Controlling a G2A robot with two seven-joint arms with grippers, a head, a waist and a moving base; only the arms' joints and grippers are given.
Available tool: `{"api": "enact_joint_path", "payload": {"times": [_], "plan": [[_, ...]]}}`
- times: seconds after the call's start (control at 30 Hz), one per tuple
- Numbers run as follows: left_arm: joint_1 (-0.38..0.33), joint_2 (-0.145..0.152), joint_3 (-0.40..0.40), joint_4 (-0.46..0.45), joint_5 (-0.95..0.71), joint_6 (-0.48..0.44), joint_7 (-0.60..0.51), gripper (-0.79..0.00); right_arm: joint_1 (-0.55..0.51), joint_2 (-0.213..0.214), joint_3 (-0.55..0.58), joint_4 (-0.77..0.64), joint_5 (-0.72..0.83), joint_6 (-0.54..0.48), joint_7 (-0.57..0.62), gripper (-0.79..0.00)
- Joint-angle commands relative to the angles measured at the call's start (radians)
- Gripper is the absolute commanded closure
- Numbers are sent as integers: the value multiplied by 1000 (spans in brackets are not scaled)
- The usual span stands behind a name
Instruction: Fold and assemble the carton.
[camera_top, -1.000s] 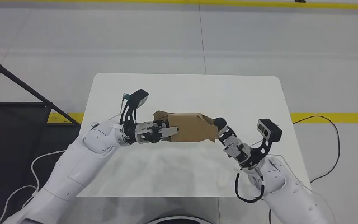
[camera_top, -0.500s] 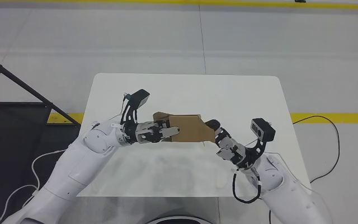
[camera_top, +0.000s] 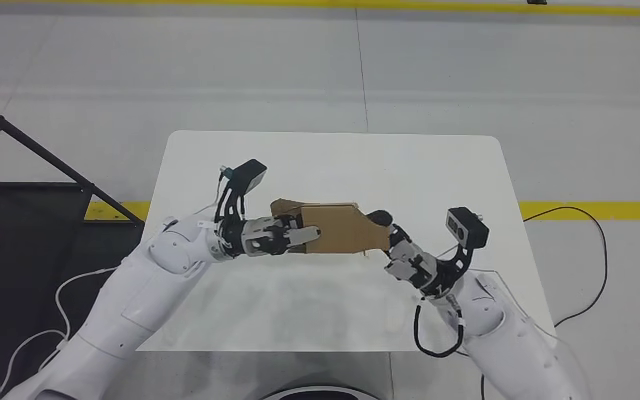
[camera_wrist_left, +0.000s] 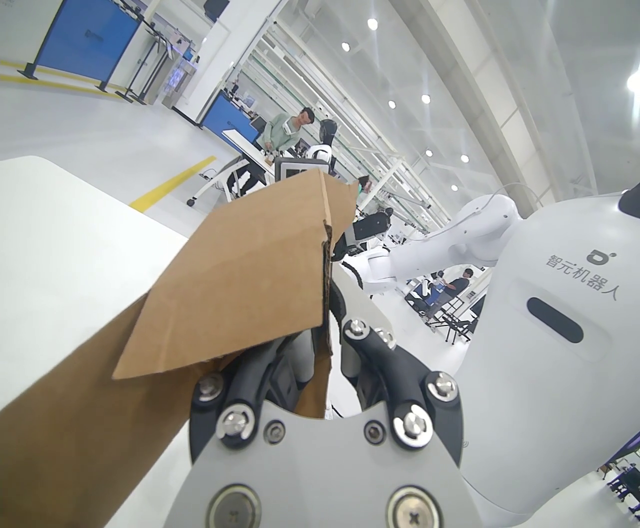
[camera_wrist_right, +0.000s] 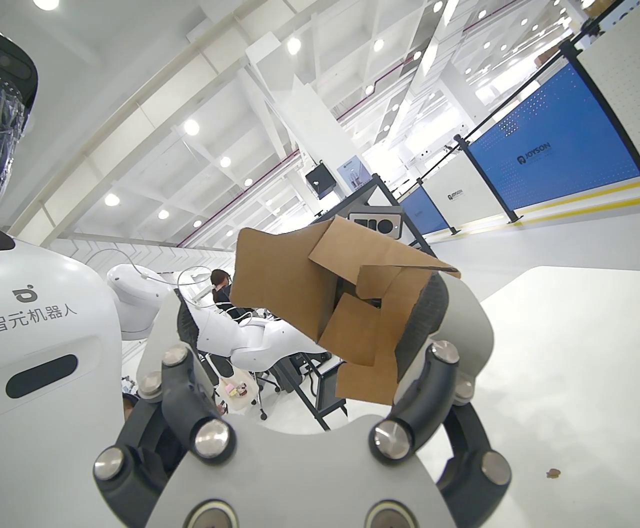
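Carton (camera_top: 335, 228) sits over the middle of the white table (camera_top: 440, 170), stretched left to right between the two arms. Its underside does not touch the tabletop. It is brown corrugated board, already pulled from flat into a rough sleeve, so the opening-out looks done.

The ends are not done. Seen from the right wrist, the carton (camera_wrist_right: 300, 280) has several right-end flaps turned partly inward at odd angles. They overlap loosely, and none is seated. Seen from the left wrist, the carton (camera_wrist_left: 240, 280) has a flap standing out free at its left end. I judge the task to be about halfway: the body is formed, and the flaps at both ends remain to be folded flat and tucked.

The left gripper (camera_top: 300, 236) is clamped on the carton's left end, pinching a cardboard wall. The right gripper (camera_top: 385, 232) is at the right end with its fingers spread wide. One pad is just beside the cardboard, the other is well apart, and it grips nothing.

Count: one carton, one table, two grippers and one small brown speck (camera_wrist_right: 552, 472) on the table near the right arm.
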Motion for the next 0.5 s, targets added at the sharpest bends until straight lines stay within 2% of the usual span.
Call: {"api": "enact_joint_path", "payload": {"times": [0.0, 0.47], "plan": [[1, 1, -1, -2, -1, -2, 2, 0, -12, 1, 17, -5, -4, 0, -5, -785], [10, 8, 2, -35, -89, -43, 43, 0, -97, 3, 92, -59, -45, 0, -53, -785]]}}
